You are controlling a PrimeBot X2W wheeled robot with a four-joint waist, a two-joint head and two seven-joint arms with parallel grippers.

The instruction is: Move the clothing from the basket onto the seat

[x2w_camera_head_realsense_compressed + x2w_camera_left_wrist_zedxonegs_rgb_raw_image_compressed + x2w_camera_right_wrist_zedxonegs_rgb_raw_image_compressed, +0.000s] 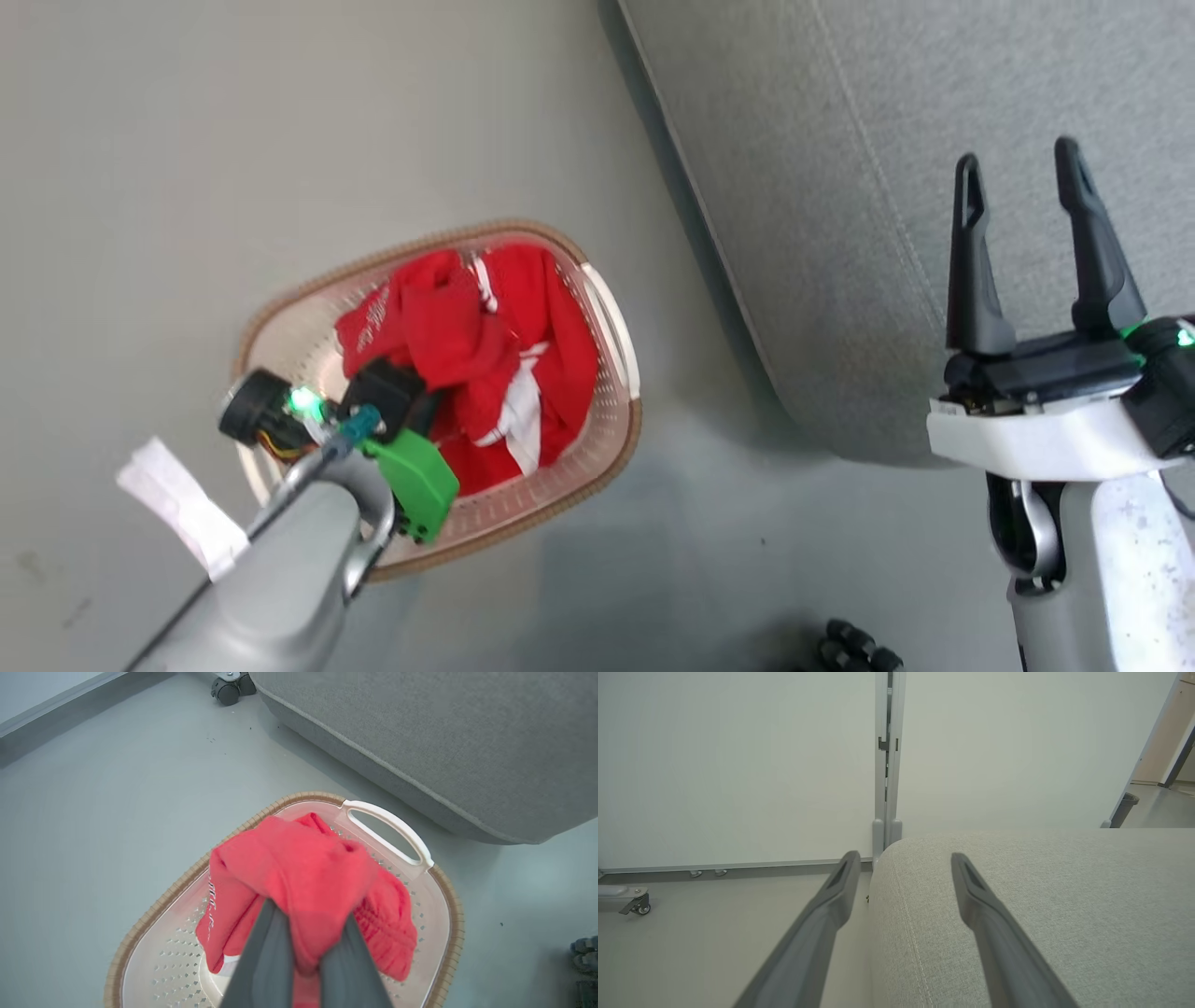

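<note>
The cream basket (611, 336) with a brown rim stands on the grey floor, left of the grey seat (840, 233). Red clothing (485, 345) with white trim fills it. My left gripper (425, 397) reaches down into the basket and is shut on a bunch of the red clothing (299, 877), which hangs lifted above the basket (420, 905) between my dark fingers (266, 952). My right gripper (1022, 177) stands open with nothing between its fingers, over the seat's edge. In the right wrist view, that right gripper (903, 858) points along the seat (1041, 905) towards a white wall.
A white strip sticks out from my left arm over the floor. A dark object (854, 646) sits on the floor at the bottom edge. Castor wheels (230, 688) stand by the seat's far corner. A white partition (738, 765) rises behind the seat.
</note>
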